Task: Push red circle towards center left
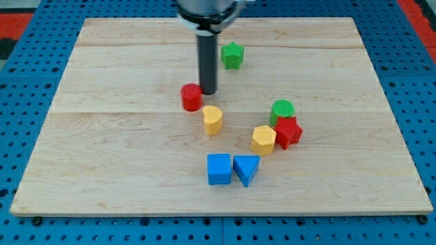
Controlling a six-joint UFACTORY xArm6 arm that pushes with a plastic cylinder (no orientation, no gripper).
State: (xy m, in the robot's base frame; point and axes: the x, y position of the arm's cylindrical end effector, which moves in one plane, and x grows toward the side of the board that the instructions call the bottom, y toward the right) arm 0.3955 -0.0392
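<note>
- Pale wooden board on blue pegboard carries all blocks.
- Dark rod descends from the view's top; no fingers or jaws on it, just my tip, which grips nothing.
- Red circle block: touching or just beside my tip, on its left; sits above board centre.
- Blue cube and blue triangular block: well below my tip.
- Red star-like block, green cylinder, yellow hexagonal block: clustered right of my tip.
- Yellow heart-like block: just below my tip.
- Green star block: up-right, near.

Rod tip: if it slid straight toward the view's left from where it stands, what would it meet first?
My tip sits just at the view's right of the red circle, close or touching. Sliding left, it would likely meet that block first; beyond it the wooden board shows nothing else in that line.
</note>
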